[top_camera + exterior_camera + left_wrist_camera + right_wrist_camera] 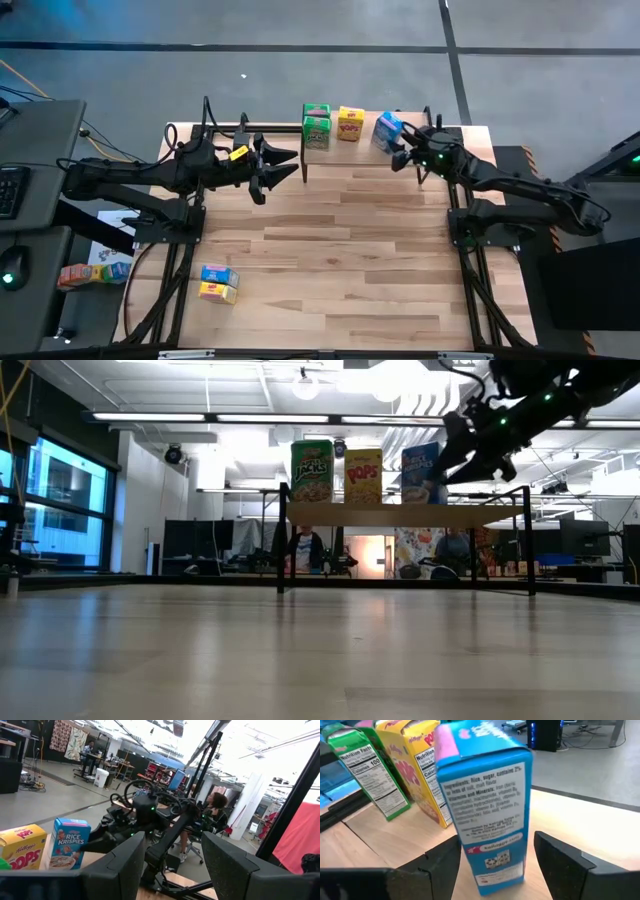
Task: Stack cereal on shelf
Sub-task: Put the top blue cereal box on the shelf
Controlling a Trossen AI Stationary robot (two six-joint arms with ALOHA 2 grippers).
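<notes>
Right gripper (492, 855) is released, jaws apart w/ the blue box (485, 805) between them on the shelf (395, 837). Risk: pulling back may clip and tip it onto the yellow box (422, 770) beside. Left gripper (268, 165) open, waiting.

In my right wrist view my own fingers (440, 865) are cut off at the frame's bottom, but the foot of the blue cereal box (485, 815) between them is not. The green box (370, 770) is just inside the picture's side. From above, print on the two spare boxes (218, 284) is too small to read.
</notes>
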